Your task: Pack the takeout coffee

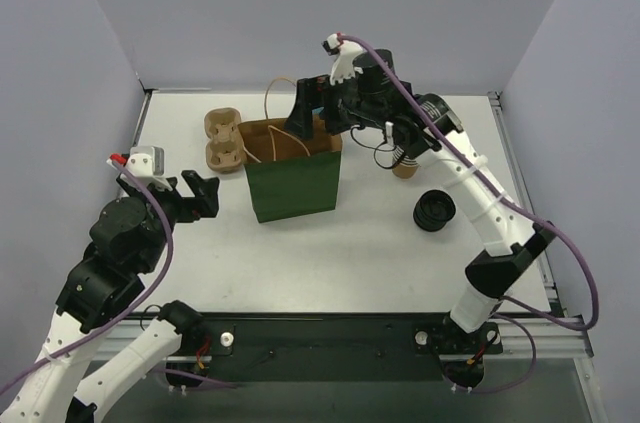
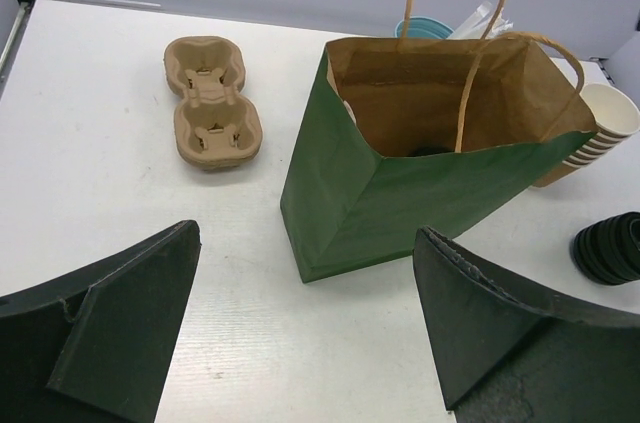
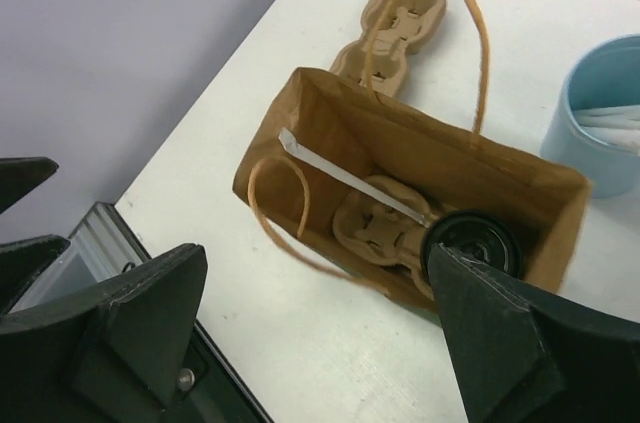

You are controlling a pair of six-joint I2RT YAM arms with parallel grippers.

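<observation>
The left arm (image 1: 110, 243) and right arm (image 1: 490, 203) each combine white link shells with black joint housings. A purple cable (image 1: 585, 275) is routed along each arm. The jaws are matte black, wedge-shaped plates. A white bracket (image 1: 345, 65) caps the right wrist.

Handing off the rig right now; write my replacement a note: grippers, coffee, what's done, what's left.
Left gripper: open, empty, raised, left of the green paper bag.
Right gripper: open, empty, above the bag's mouth.
Takeout coffee: lidded, upright inside the bag, beside a pulp cup carrier in there.
Done: coffee is in the bag.
Left: draw the right gripper up, clear of the bag.
</observation>
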